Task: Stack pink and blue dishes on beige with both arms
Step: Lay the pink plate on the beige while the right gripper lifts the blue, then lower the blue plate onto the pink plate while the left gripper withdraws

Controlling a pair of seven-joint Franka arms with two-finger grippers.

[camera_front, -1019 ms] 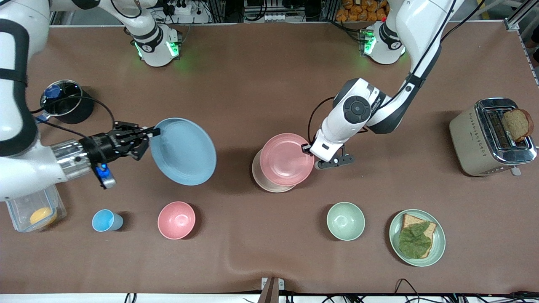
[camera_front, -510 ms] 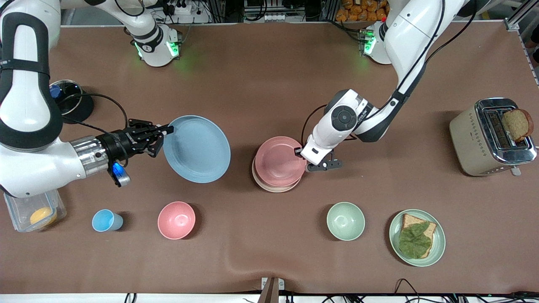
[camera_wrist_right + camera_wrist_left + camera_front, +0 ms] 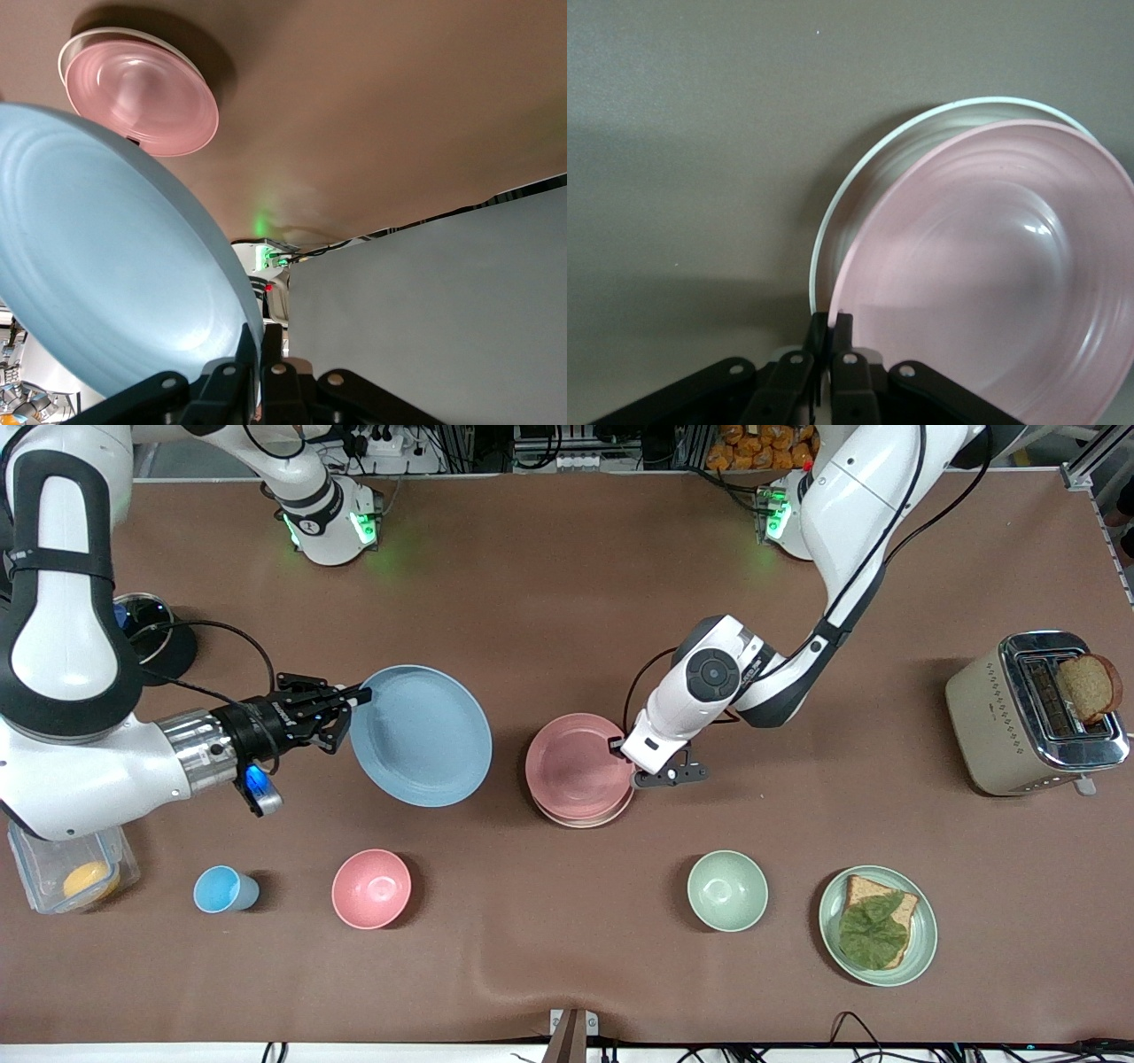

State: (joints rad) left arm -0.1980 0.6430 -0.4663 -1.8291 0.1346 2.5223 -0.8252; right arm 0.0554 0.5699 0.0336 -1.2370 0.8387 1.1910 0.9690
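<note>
Left end effector [image 3: 617, 746]: clamped on pink plate [image 3: 576, 766] rim, over beige plate [image 3: 580, 818].
Right end effector [image 3: 354, 697]: clamped on blue plate [image 3: 421, 735] rim, above counter [image 3: 549, 602].

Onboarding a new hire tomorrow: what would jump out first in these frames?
The two plates in the grippers: the right gripper is shut on the rim of the blue plate, carried in the air beside the stack. At mid-table the left gripper is shut on the pink plate, which sits over the beige plate. The toaster with bread up stands at the left arm's end.
</note>
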